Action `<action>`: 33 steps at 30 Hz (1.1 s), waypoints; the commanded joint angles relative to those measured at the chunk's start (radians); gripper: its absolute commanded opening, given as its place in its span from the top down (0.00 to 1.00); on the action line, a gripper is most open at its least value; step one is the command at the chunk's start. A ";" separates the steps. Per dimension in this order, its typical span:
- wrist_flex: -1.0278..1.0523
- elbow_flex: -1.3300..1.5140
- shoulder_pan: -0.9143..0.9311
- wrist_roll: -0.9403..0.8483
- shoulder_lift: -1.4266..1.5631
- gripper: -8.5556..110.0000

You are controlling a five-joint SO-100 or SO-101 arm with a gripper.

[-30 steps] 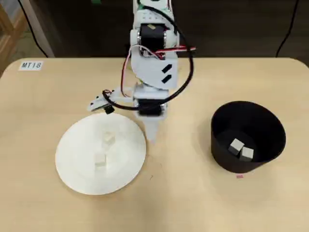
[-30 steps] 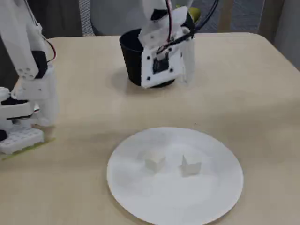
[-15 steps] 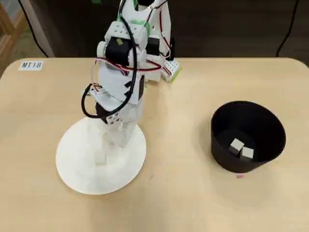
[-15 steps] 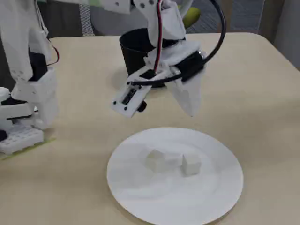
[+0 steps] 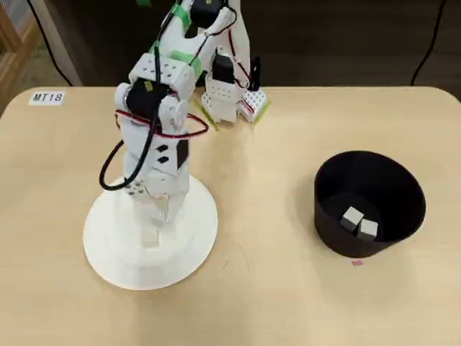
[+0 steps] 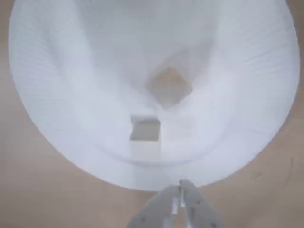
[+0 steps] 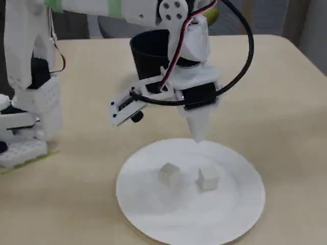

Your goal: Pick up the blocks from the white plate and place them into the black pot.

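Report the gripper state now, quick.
Gripper: jaws closed and empty, hovering above the white plate; both blocks on it, and, lie untouched.

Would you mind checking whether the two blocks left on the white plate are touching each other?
Apart. The fixed view shows one block and the other block with bare white plate between them; the wrist view shows the same gap.

Pale wood-tone bench (image 5: 288,303), evenly lit; white label (image 5: 47,97) at far left corner; dark wall (image 5: 346,43) behind.
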 commanded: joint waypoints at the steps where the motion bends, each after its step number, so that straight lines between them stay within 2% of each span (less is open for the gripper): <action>1: 0.140 -0.181 -0.003 -0.058 -0.069 0.84; 3: 0.252 -0.322 0.000 -0.114 -0.160 0.80; 6: 0.267 -0.347 0.003 -0.144 -0.183 0.77; 19: 0.261 -0.344 0.023 -0.175 -0.293 0.76; 27: 0.256 -0.503 0.041 -0.225 -0.413 0.76; 33: 0.262 -0.523 0.040 -0.264 -0.436 0.75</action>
